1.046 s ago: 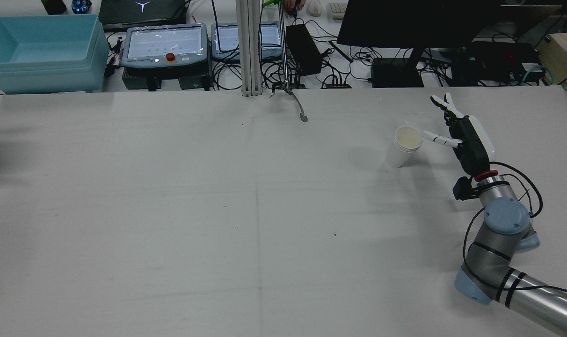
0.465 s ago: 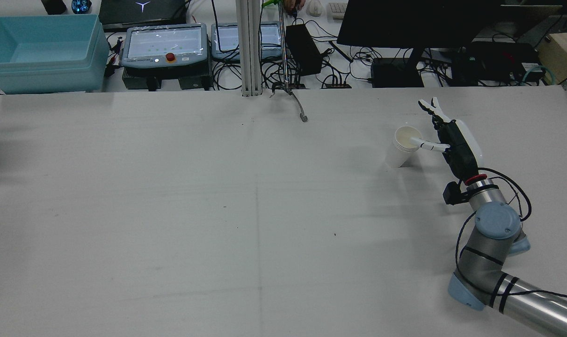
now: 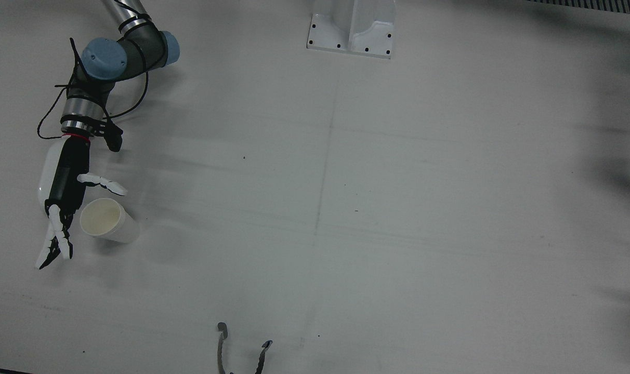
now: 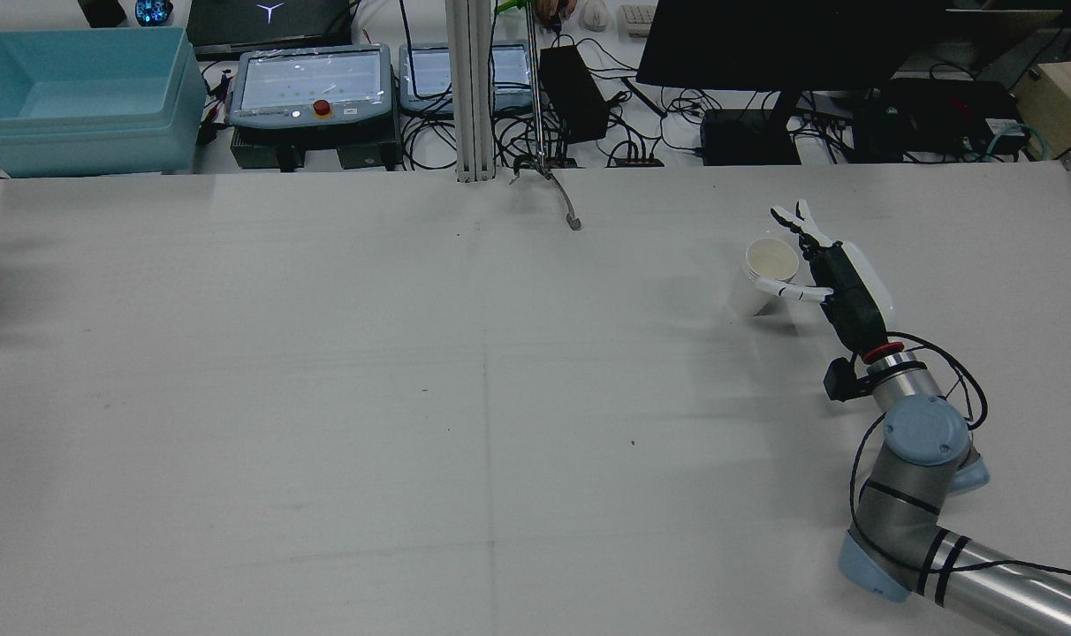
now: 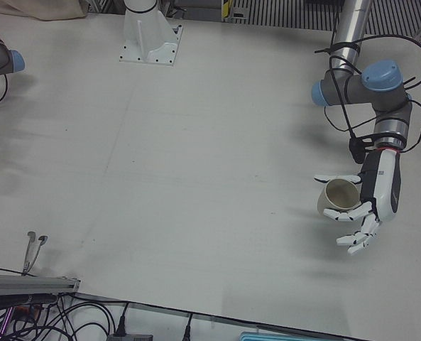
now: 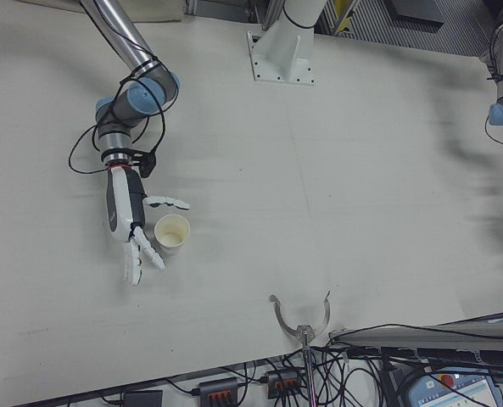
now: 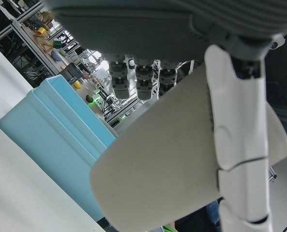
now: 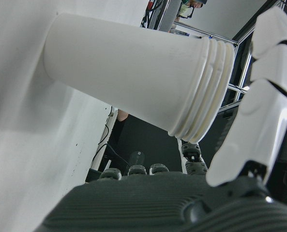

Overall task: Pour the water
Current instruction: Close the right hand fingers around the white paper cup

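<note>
A wide, pale grey bench point(image 4: 412, 397) fills the station. Past its far edge, in the rear view, sit a light blue bin point(image 4: 76, 97), two teach pendants point(image 4: 310, 84), a dark monitor point(image 4: 792, 35) and a tangle of cables.

A stack of white paper cups point(image 3: 107, 222) stands upright on the bench, mouth up, on the robot's right side and towards the operators' edge. The right hand view shows several nested rims at its top, and its base sits flat on the surface. The right robot hand point(image 3: 68, 192) is just beside the stack with its palm turned towards it and its fingers spread wide. The thumb point(image 3: 103, 183) reaches out on the side nearer the arm, and the other fingers point(image 3: 52, 244) extend past the stack's far side. It holds nothing, and a small gap shows between the thumb and the rim.

On the other half of the bench, the left robot hand point(image 5: 377, 192) holds a single paper cup point(image 5: 338, 197) upright above the surface, its mouth facing up. The thumb point(image 7: 240, 125) lies across the cup's wall, and the fingers curl around it from the opposite side.

A two-pronged metal tool point(image 3: 242, 353) hangs over the middle of the operators' edge, well apart from both hands.
</note>
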`<action>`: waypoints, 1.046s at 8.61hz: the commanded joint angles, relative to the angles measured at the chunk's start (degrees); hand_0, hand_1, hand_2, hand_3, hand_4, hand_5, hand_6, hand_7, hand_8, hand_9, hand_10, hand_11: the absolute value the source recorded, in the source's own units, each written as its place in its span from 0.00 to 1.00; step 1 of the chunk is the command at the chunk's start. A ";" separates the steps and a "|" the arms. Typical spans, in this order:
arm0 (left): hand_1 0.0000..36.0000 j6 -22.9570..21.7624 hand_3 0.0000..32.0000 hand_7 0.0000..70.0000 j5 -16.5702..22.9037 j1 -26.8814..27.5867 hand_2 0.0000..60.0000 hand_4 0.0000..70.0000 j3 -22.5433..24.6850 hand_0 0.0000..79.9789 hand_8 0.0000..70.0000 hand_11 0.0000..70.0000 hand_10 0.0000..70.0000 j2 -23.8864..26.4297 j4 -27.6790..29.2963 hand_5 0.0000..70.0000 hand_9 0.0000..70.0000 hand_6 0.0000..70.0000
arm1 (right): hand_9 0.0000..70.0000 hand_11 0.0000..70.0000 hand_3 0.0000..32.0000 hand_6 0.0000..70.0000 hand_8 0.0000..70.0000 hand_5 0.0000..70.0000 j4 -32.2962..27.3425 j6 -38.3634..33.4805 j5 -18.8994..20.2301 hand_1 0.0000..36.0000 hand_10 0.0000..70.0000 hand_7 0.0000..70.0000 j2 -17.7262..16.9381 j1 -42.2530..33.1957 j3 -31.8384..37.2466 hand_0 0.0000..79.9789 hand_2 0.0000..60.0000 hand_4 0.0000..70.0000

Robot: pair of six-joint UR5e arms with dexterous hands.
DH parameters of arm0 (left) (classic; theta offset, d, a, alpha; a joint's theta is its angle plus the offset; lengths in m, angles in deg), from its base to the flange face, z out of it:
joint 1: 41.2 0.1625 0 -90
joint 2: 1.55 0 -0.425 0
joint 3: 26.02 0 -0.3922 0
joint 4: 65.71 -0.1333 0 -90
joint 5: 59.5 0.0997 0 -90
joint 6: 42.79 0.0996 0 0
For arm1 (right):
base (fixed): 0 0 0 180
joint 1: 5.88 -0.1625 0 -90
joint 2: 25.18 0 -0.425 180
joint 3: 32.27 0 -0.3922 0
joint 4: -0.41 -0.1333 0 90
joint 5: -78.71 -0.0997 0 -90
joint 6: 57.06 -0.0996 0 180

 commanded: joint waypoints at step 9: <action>0.47 -0.22 0.00 0.44 0.09 -0.50 0.00 0.76 0.08 0.77 0.16 0.24 0.15 -0.58 0.53 0.44 0.24 0.18 | 0.00 0.00 0.00 0.06 0.00 0.19 -6.59 -4.63 -9.19 0.40 0.00 0.09 0.40 1.35 2.24 0.58 0.31 0.24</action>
